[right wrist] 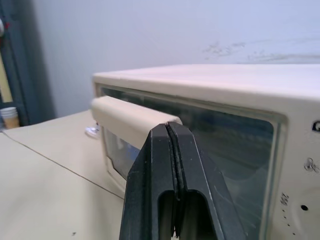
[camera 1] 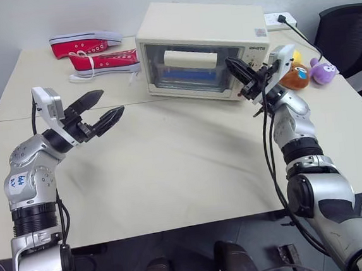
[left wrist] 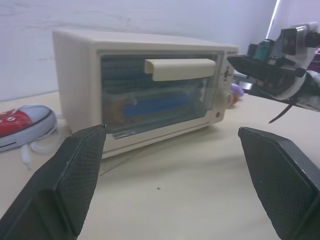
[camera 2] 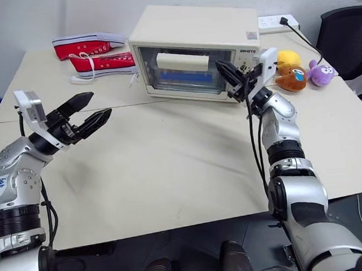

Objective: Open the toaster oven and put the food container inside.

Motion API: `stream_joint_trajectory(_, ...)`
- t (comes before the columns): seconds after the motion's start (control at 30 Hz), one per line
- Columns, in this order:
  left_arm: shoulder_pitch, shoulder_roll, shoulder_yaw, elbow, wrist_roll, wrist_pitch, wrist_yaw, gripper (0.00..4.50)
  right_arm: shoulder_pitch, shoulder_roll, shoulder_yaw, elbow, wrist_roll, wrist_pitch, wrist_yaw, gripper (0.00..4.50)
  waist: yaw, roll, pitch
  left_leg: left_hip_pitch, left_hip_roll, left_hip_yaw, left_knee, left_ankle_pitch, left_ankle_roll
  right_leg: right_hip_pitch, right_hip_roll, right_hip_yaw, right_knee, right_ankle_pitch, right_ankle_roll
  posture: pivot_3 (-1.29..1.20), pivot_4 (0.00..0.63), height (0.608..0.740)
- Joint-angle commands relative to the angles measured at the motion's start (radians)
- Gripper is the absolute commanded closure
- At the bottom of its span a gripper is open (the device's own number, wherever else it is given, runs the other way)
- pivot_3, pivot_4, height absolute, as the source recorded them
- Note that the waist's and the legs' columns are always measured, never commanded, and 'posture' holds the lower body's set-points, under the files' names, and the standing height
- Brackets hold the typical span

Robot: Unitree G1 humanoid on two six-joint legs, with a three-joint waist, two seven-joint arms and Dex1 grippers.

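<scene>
I see the toaster oven (camera 1: 202, 48) at the back of the counter (camera 1: 184, 167) with its door shut. Something blue shows through the glass, and I think it is the food container (left wrist: 152, 106) inside. My left gripper (camera 1: 100, 112) hangs over the counter with its fingers spread wide and holds nothing. My right gripper (camera 1: 237, 70) is pressed shut, empty, right by the end of the oven's handle (right wrist: 125, 119). Two red shoes (camera 1: 94, 51) lie behind
</scene>
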Motion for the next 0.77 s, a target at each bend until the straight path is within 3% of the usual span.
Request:
stream_joint_trajectory(0.03, -0.027, 0.016, -0.010, 0.016, 0.043, -0.063, -0.002, 0.03, -0.008, -0.024, -0.041, -0.028, 0.028, -0.005, 0.024, 4.50, -0.002, 0.000, 0.000, 0.000, 0.000, 0.000, 0.000, 0.000, 0.000, 0.000, 0.000, 0.000, 0.000, 0.000, 0.000, 0.00, 0.150, 0.740)
stream_joint_trajectory(0.1, -0.012, 0.031, -0.021, 0.019, 0.068, -0.085, -0.012, 0.03, 0.039, -0.046, -0.026, -0.111, 0.042, 0.039, 0.105, 4.50, -0.003, 0.000, 0.000, 0.000, 0.000, 0.000, 0.000, 0.000, 0.000, 0.000, 0.000, 0.000, 0.000, 0.000, 0.000, 0.00, 0.150, 0.740)
stream_joint_trajectory(0.17, 0.020, 0.048, -0.021, 0.006, 0.084, -0.103, -0.026, 0.00, 0.125, -0.084, 0.026, -0.245, 0.030, 0.074, 0.210, 3.92, -0.002, 0.000, 0.000, 0.000, 0.000, 0.000, -0.001, 0.000, 0.000, 0.000, 0.000, 0.000, 0.000, 0.000, 0.000, 0.00, 0.150, 0.740)
stream_joint_trajectory(0.37, 0.193, 0.155, -0.033, 0.006, 0.139, -0.179, -0.147, 0.00, 0.425, -0.225, 0.161, -0.671, 0.032, 0.165, 0.431, 1.89, -0.001, 0.001, 0.001, 0.000, 0.000, 0.001, -0.001, 0.000, 0.000, 0.000, 0.000, -0.001, -0.001, 0.000, 0.000, 0.00, 0.150, 0.740)
stream_joint_trajectory(0.53, 0.329, 0.216, -0.035, 0.072, 0.197, -0.337, -0.230, 0.00, 0.532, -0.323, 0.177, -0.724, 0.026, 0.152, 0.521, 0.13, 0.007, 0.002, 0.001, 0.001, 0.001, 0.004, 0.000, -0.001, -0.001, 0.000, 0.000, 0.000, -0.001, 0.000, 0.000, 0.00, 0.150, 0.740)
stream_joint_trajectory(0.77, 0.418, 0.215, 0.006, 0.051, 0.182, -0.359, -0.202, 0.00, 0.617, -0.342, 0.145, -0.702, 0.020, 0.081, 0.492, 0.04, 0.036, 0.002, 0.001, 0.002, 0.001, 0.005, 0.001, -0.001, 0.000, 0.000, 0.000, 0.001, -0.001, 0.000, 0.000, 0.00, 0.150, 0.740)
